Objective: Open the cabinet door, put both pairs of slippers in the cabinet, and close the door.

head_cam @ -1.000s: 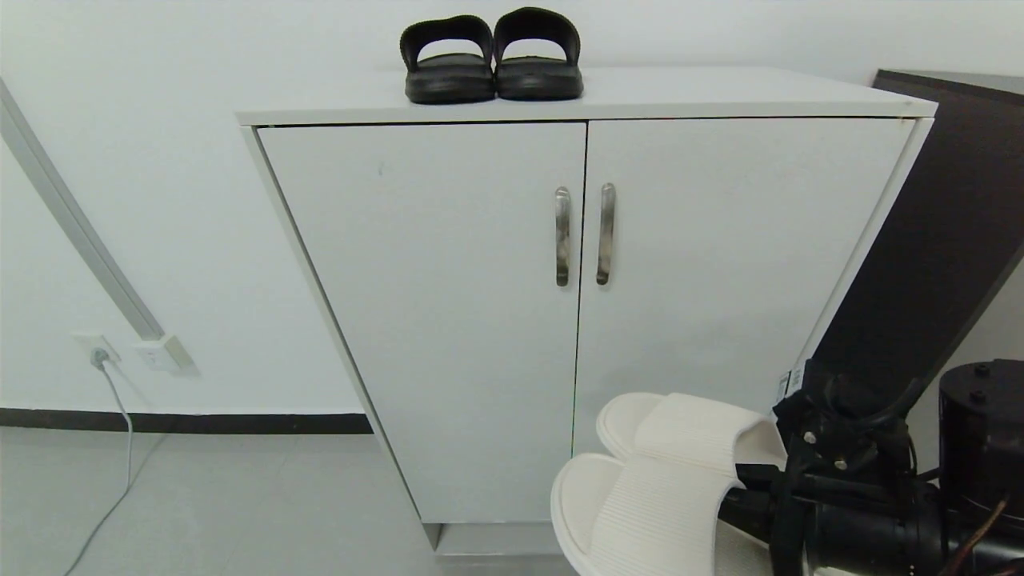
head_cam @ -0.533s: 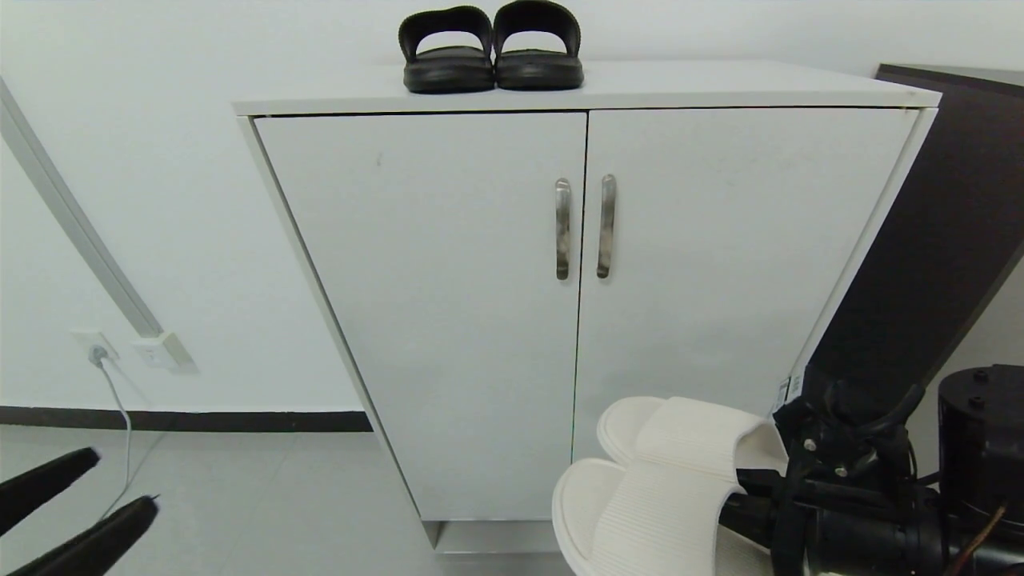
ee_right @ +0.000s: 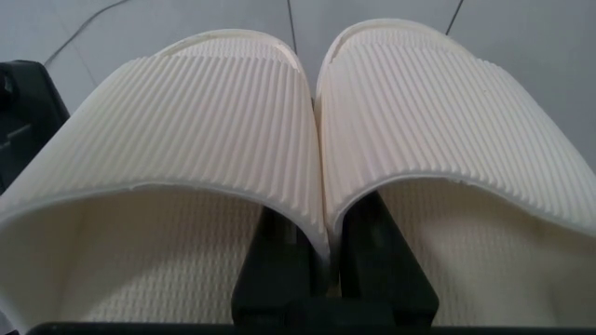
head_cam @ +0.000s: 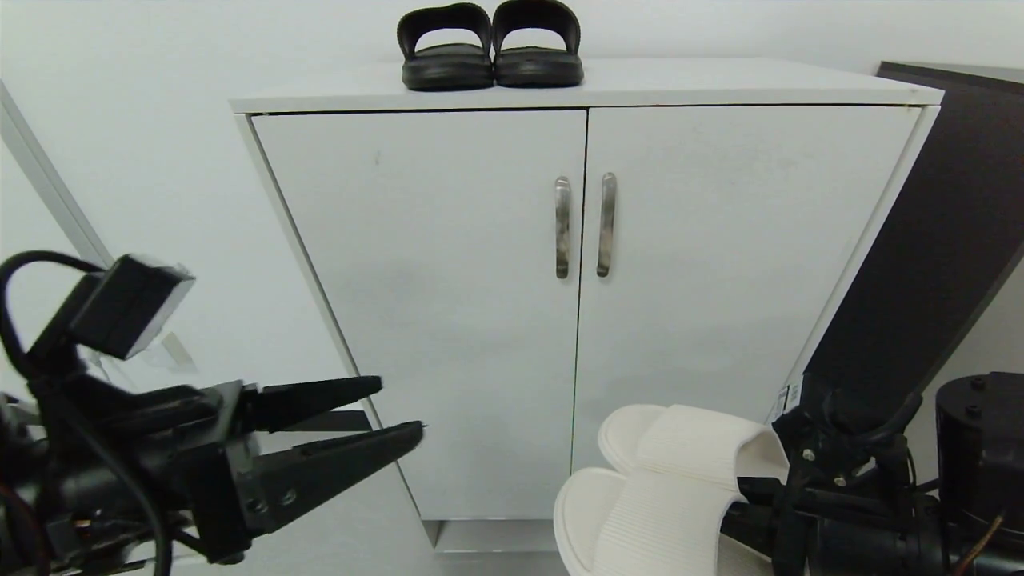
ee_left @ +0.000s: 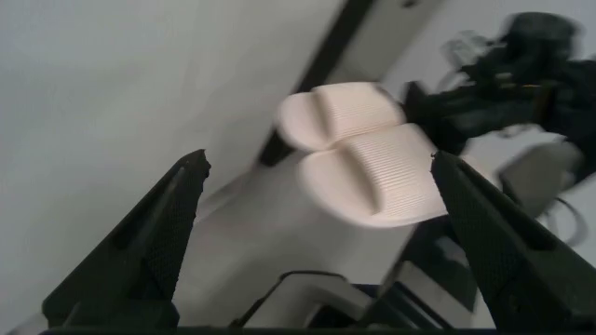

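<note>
Slippers first: the white slippers (head_cam: 668, 480) sit low in the frame, right of centre, in front of the bottom of the cabinet (head_cam: 736, 84). The right gripper (ee_right: 321, 265) has them. Its fingers go in under the ribbed straps and clamp the two inner strap edges together, so the pair hangs side by side with the toes pointing left across the cabinet's front.

The black slippers (head_cam: 490, 48) are parked on the cabinet's top near the front edge, at the top centre of the frame, touching each other with the heels facing out.

Both doors are shut, the left door (head_cam: 448, 280) and the right door (head_cam: 720, 264) meeting at the middle seam. The two metal handles (head_cam: 562, 227) stand upright just either side of that seam.

The left gripper (head_cam: 400, 408) is in the lower left of the frame, fingers spread apart and holding nothing. It points toward the lower corner of the left door and is not touching it.

A dark panel (head_cam: 920, 264) leans along the right side, with white wall (head_cam: 160, 160) behind and grey floor (head_cam: 376, 536) below.
</note>
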Available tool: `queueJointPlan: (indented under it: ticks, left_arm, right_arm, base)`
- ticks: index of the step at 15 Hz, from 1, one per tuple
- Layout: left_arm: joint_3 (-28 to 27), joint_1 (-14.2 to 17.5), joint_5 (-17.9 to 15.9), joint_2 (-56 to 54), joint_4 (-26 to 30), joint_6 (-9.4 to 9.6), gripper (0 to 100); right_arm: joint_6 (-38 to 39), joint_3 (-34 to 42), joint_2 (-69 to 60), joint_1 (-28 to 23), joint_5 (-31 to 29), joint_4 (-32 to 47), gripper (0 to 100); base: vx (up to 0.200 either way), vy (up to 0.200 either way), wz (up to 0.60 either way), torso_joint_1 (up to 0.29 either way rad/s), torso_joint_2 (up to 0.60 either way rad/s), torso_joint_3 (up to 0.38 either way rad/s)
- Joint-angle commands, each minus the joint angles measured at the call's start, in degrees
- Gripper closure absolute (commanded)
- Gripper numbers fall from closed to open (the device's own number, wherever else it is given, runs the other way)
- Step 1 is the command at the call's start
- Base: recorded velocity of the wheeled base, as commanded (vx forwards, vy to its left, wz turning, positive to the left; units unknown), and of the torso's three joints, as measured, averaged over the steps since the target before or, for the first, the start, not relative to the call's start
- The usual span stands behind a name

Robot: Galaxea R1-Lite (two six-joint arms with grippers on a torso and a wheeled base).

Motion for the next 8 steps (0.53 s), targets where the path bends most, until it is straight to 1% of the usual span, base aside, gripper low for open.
queueJointPlan:
  ticks: [1,2,4,5,7,8]
  left_arm:
    - [-7.3,-8.9,0.3,9.3,-2.4,-1.13,0]
    - [-10.3,-10.8,0.3,10.7,-2.5,-1.66,0]
    - [-15.1,-12.7,1.0,14.4,-2.5,-1.84,0]
    - [-19.5,-13.7,2.5,18.5,-2.5,-2.01,0]
    - [-23.7,-15.3,4.2,22.5,-2.6,-3.51,0]
    - [-24.2,-15.4,4.3,23.0,-2.8,-3.59,0]
  right_arm:
    - [0.0,0.1,0.2,0.0,0.0,0.0,100]
    - [0.0,0.1,0.1,0.0,0.0,0.0,100]
    - [0.0,0.1,0.2,0.0,0.0,0.0,100]
    - [0.0,0.1,0.2,0.0,0.0,0.0,100]
    - [-0.1,0.1,0.1,0.0,0.0,0.0,100]
    - [-0.1,0.1,0.1,0.0,0.0,0.0,100]
  base:
    - [0.000,0.000,0.00,0.000,0.00,0.000]
    - [0.000,0.000,0.00,0.000,0.00,0.000]
    - [0.000,0.000,0.00,0.000,0.00,0.000]
    - [0.000,0.000,0.00,0.000,0.00,0.000]
    - [0.000,0.000,0.00,0.000,0.00,0.000]
    - [0.000,0.000,0.00,0.000,0.00,0.000]
